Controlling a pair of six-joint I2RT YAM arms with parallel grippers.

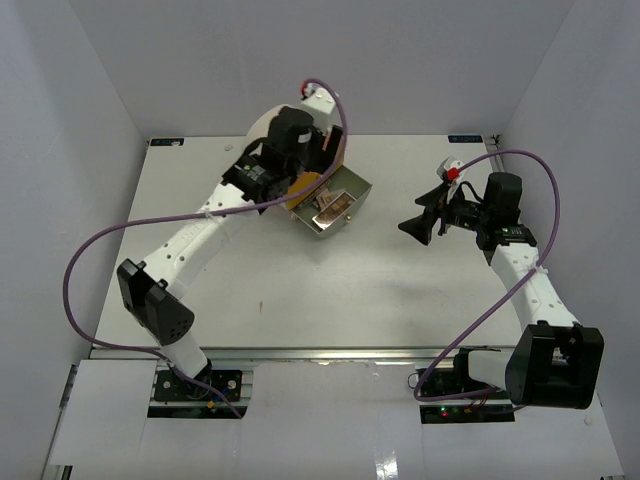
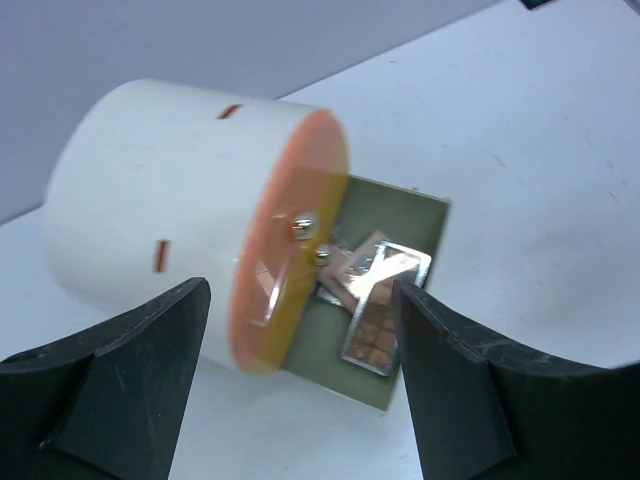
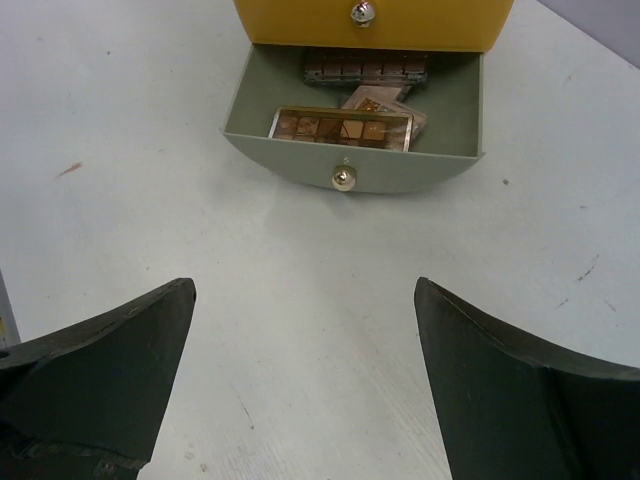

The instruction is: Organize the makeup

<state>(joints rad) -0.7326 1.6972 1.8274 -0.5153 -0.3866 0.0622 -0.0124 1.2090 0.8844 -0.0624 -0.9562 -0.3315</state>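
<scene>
The cream cylindrical drawer unit [image 2: 160, 190] has an orange-yellow front [image 2: 285, 260] and stands at the table's back centre [image 1: 262, 130]. Its lower grey-green drawer [image 3: 350, 170] is pulled open [image 1: 340, 205]. Inside lie pinkish-tan rectangular palettes [image 3: 342, 127] and a darker one behind [image 3: 365, 67]; they also show in the left wrist view [image 2: 380, 310]. My left gripper [image 2: 300, 380] is open and empty, hovering over the unit's front [image 1: 300, 180]. My right gripper [image 3: 300, 350] is open and empty, to the right of the drawer and facing it [image 1: 425, 222]. No sponges or black-and-gold cases show.
White walls close the table [image 1: 300, 290] on three sides. Purple cables [image 1: 90, 260] loop off both arms. The drawer has a small metal knob [image 3: 343, 177]; the upper drawer front has another knob [image 3: 361, 12].
</scene>
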